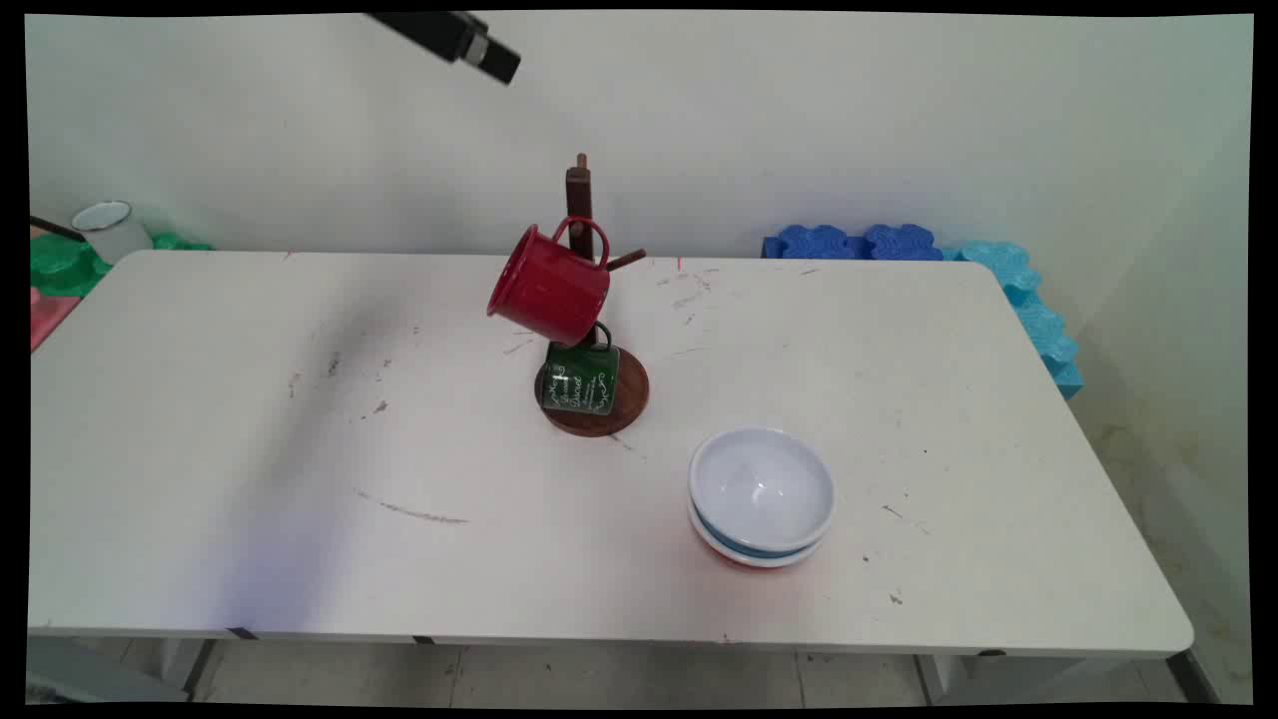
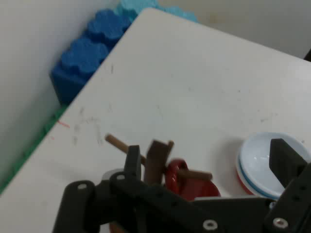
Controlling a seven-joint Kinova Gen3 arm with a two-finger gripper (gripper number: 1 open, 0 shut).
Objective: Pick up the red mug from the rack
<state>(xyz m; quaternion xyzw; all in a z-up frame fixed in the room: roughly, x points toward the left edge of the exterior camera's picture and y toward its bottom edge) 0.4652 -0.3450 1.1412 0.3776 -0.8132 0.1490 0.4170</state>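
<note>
— White table (image 1: 300, 449) against a plain wall. Where is the gripper (image 1: 469, 42)?

— High up at the top edge of the main view, well above the table and well apart from everything on it. It holds nothing. In the hand view the two fingers (image 2: 132, 162) stand wide apart, with only table, crockery and a wooden stand showing between them.

— What does it look down on?

— A dark wooden mug stand (image 1: 579, 190) near the table's middle. A red mug (image 1: 549, 285) hangs by its handle on an upper peg, tilted, with its mouth turned to the left and slightly up. Just below it a green mug (image 1: 580, 379) with white lettering hangs low, over the stand's round base (image 1: 629, 404).

— Anything else close by?

— A stack of bowls (image 1: 762, 489) toward the near right of the stand, apart from it: a white one on top, with blue and red rims showing under it. The top bowl looks empty.

— And beyond the table?

— Blue foam blocks (image 1: 859, 243) at the far right corner, and a white cup (image 1: 110, 228) off the far left corner.
</note>
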